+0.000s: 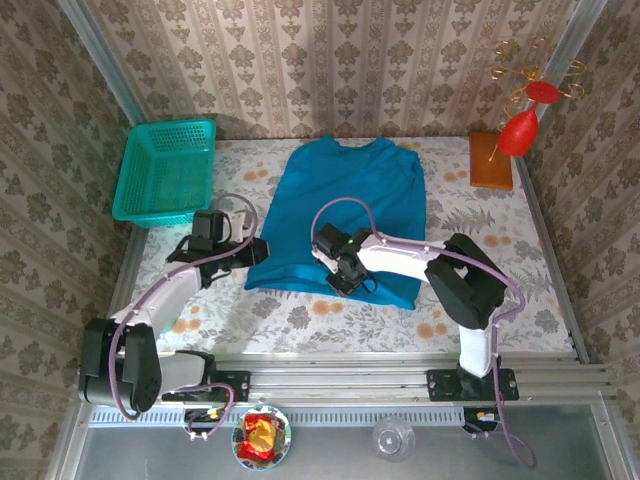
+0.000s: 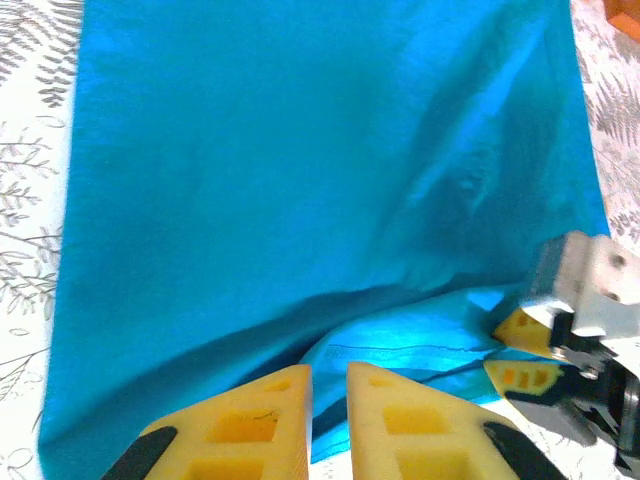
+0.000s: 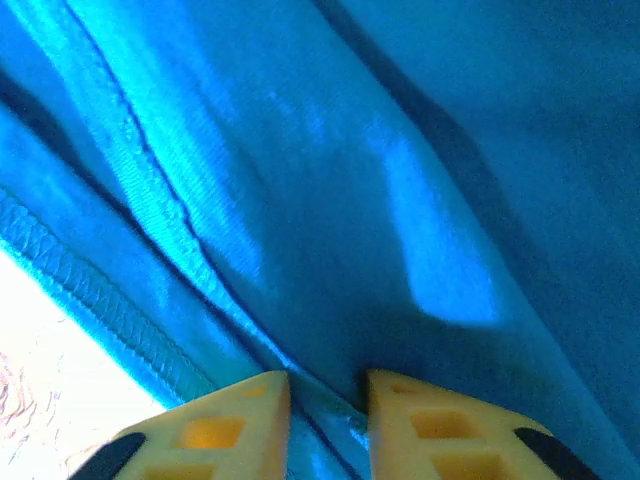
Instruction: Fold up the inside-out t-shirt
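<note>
The blue-teal t-shirt (image 1: 350, 200) lies flat on the floral table (image 1: 300, 315), collar toward the far wall and hem toward me. My left gripper (image 1: 258, 250) sits at the hem's near left corner. In the left wrist view its yellow fingers (image 2: 328, 385) stand close together with a raised fold of the shirt (image 2: 300, 150) below them. My right gripper (image 1: 345, 275) is at the middle of the near hem. The right wrist view has its fingers (image 3: 328, 390) closing on a ridge of the stitched cloth (image 3: 350, 150). The right gripper (image 2: 520, 352) also appears at the left wrist view's right edge.
A rigid teal mesh basket (image 1: 165, 172) stands at the far left of the table. An orange wooden block (image 1: 491, 160) with a red ornament stands at the far right. Below the table's front rail sit a bowl (image 1: 260, 437) and a glass (image 1: 393, 437).
</note>
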